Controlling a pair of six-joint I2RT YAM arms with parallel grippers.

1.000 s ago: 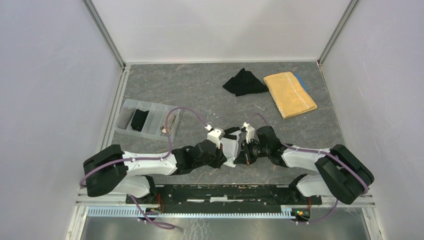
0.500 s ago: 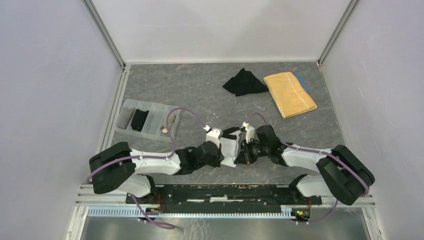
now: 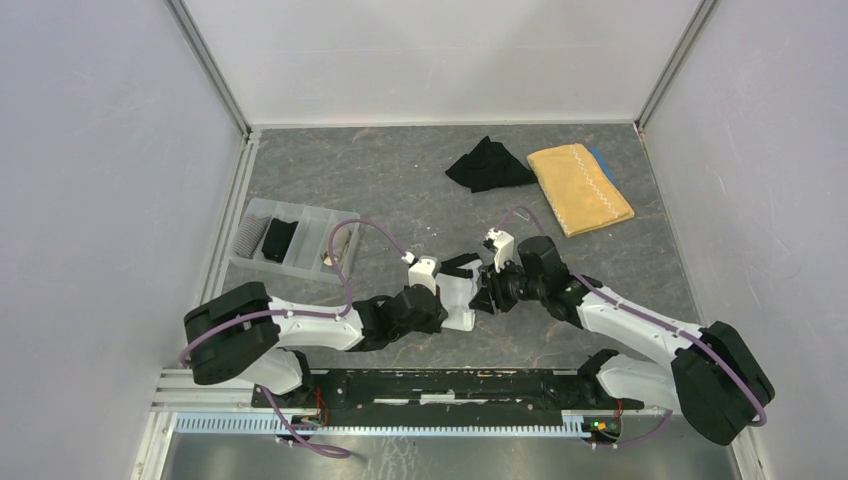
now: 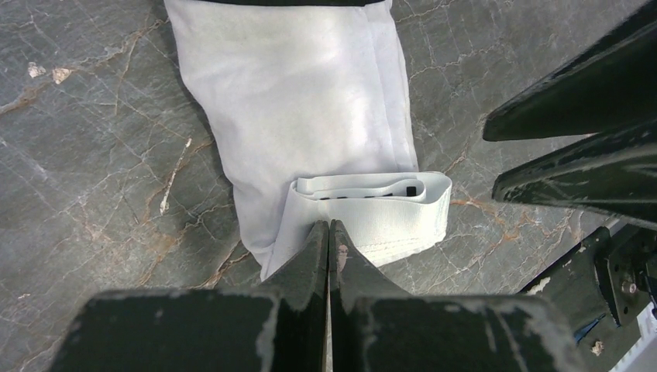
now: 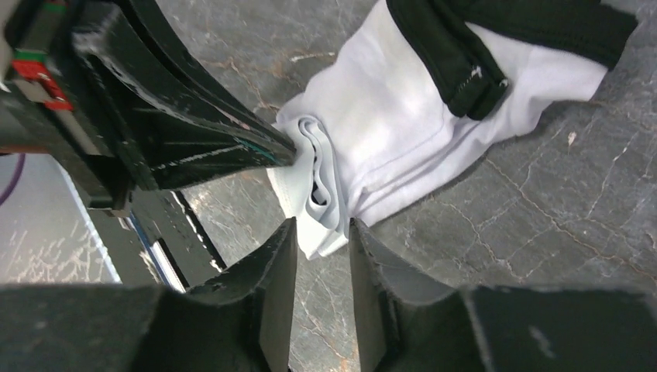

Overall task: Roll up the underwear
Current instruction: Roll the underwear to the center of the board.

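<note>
A white underwear (image 4: 310, 101) with a black band at its far end lies on the grey tabletop, its near end rolled into a short roll (image 4: 372, 205). It shows between both grippers in the top view (image 3: 460, 297). My left gripper (image 4: 329, 225) is shut, its tips touching the roll's side. My right gripper (image 5: 321, 232) is open with a narrow gap, and the roll's end (image 5: 318, 182) sits just at its fingertips. A black underwear (image 3: 488, 165) lies crumpled at the back.
A mustard-yellow towel (image 3: 580, 188) lies at the back right beside the black garment. A clear divided tray (image 3: 310, 228) at the left holds a striped roll (image 3: 250, 235), a black roll (image 3: 280, 238) and a beige piece. The two grippers nearly touch each other.
The right arm has stretched out, its elbow and base link swinging right. The left arm has shifted slightly right. Both grippers stay at the white underwear.
</note>
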